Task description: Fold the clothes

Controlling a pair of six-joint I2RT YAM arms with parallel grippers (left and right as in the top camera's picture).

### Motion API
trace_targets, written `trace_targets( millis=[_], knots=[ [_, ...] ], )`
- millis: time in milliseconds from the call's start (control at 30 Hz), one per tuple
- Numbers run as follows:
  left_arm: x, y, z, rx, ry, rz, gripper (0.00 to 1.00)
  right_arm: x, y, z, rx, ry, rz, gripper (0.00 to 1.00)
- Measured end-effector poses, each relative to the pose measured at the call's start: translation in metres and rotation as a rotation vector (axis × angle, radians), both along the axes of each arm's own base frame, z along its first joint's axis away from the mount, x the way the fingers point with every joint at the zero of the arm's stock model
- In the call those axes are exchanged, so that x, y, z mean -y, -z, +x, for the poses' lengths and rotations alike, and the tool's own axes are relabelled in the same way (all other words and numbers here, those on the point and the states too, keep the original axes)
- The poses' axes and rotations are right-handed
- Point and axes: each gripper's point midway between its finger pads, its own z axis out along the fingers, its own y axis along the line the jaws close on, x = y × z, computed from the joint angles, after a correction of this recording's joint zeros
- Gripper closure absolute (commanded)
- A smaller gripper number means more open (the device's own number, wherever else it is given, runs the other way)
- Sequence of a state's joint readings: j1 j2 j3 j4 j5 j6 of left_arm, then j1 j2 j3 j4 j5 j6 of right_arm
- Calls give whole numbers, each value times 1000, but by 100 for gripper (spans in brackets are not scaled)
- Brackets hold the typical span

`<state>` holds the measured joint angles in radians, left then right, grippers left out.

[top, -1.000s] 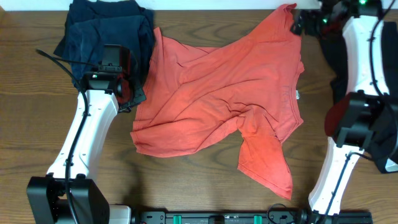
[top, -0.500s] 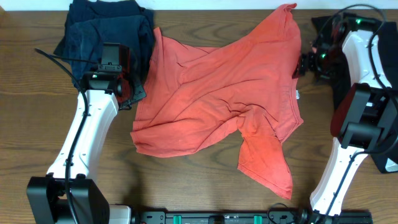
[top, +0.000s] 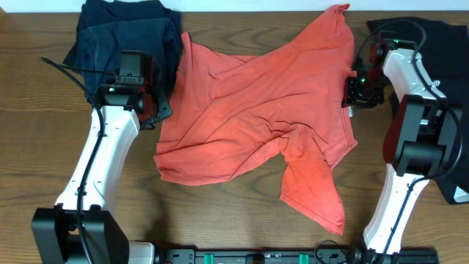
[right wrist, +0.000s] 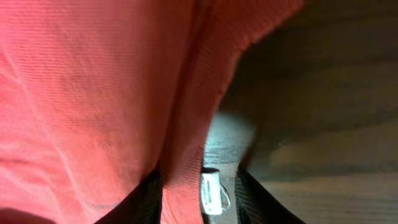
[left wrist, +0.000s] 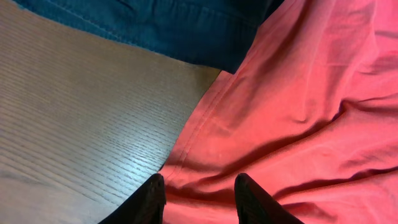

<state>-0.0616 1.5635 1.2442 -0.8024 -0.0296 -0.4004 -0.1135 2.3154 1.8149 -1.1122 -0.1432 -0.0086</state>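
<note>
Right, the red-orange T-shirt (top: 249,110) lies crumpled across the bench (top: 220,220), roughly ctr, spread out but not flat. Diagonal creases run thru the body. One corner reaches up to the far edge at upper right, and a long flap hangs toward the near edge at lower right. Plain colour on the side facing up. A stitched hem shows along its left edge in the left wrist view. A small white neck tag (right wrist: 211,193) sits at the ribbed collar on the shirt's right side.

The left fingers (left wrist: 149,202) are at the shirt's left edge, parted w/ a clear gap, released. The cloth lies under and btwn them, unpinched. The right fingers (right wrist: 140,202) are at the collar, also apart. Hem and tag sit in the gap, w/ a dark strip of bench beside the tag, so nothing is clamped.

Other clothes: the navy garments (top: 124,33) are heaped at top left, their lower right corner touching or just overlapping the shirt by the left arm. A black garment (top: 447,37) lies at far right, partly under the right arm. Can't tell its shape.

The bench is dark brown wood w/ grain running side to side. A pale strip of wall (top: 220,4) runs along the far edge. A black rail (top: 256,257) w/ green bits runs along the near edge, btwn the arm bases.
</note>
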Motion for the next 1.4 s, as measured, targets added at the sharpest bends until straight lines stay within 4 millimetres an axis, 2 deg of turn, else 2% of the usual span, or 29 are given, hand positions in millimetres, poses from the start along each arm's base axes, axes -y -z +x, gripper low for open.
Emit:
trace_targets(
  millis=[167, 233, 400, 633, 733, 967, 1033, 1067, 1133, 1167, 1200, 1267, 1400],
  knots=[
    [0, 0, 0, 0, 0, 0, 60, -3, 2, 1, 21, -17, -86, 81],
    [0, 0, 0, 0, 0, 0, 60, -6, 2, 1, 27, -15, -102, 99],
    [0, 0, 0, 0, 0, 0, 60, -7, 2, 1, 30, 2, -109, 99],
    [0, 0, 0, 0, 0, 0, 60, 9, 2, 1, 33, 24, -154, 99],
    [0, 0, 0, 0, 0, 0, 60, 24, 2, 3, 40, 53, -171, 99],
    [0, 0, 0, 0, 0, 0, 60, 80, -1, 5, 69, 163, -223, 99],
    [0, 0, 0, 0, 0, 0, 60, 88, -1, 5, 69, 179, -231, 99],
    [0, 0, 0, 0, 0, 0, 60, 90, -1, 5, 69, 183, -234, 97],
    [0, 0, 0, 0, 0, 0, 60, 92, -1, 4, 68, 186, -241, 79],
    [0, 0, 0, 0, 0, 0, 60, 93, -1, 4, 66, 186, -246, 57],
    [0, 0, 0, 0, 0, 0, 60, 94, -1, 4, 64, 185, -249, 46],
    [0, 0, 0, 0, 0, 0, 60, 92, -2, 2, 56, 182, -242, 41],
    [0, 0, 0, 0, 0, 0, 60, 85, -4, 1, 48, 178, -201, 39]
  ],
)
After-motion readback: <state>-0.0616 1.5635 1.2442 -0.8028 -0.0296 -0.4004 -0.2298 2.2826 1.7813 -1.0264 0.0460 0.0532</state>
